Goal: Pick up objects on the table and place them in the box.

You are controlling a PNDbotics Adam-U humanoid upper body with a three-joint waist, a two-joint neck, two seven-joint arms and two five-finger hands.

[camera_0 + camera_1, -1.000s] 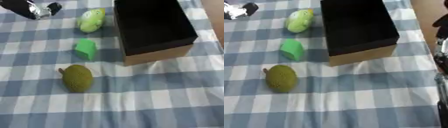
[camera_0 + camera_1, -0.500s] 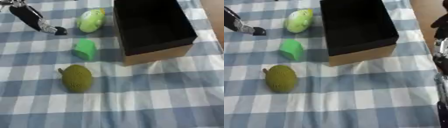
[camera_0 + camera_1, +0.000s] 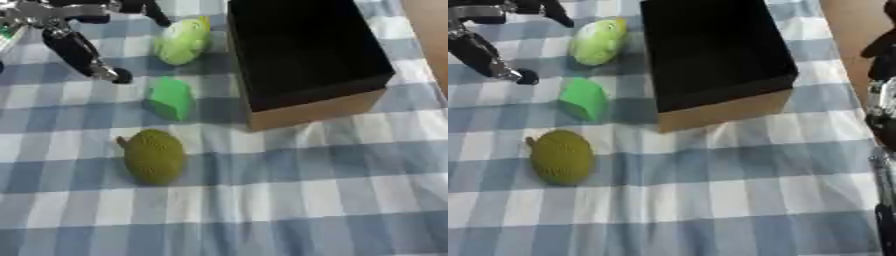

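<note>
The left robot hand has black fingers with silver joints.

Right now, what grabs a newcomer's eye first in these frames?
The box, open with a dark inside, stands at top centre on the blue-checked cloth. Left of it three green things lie in a row: a pale toy farthest, a bright block, and a bumpy olive fruit nearest. The left hand reaches in from the upper left, fingers extended beside the toy and holding nothing.
</note>
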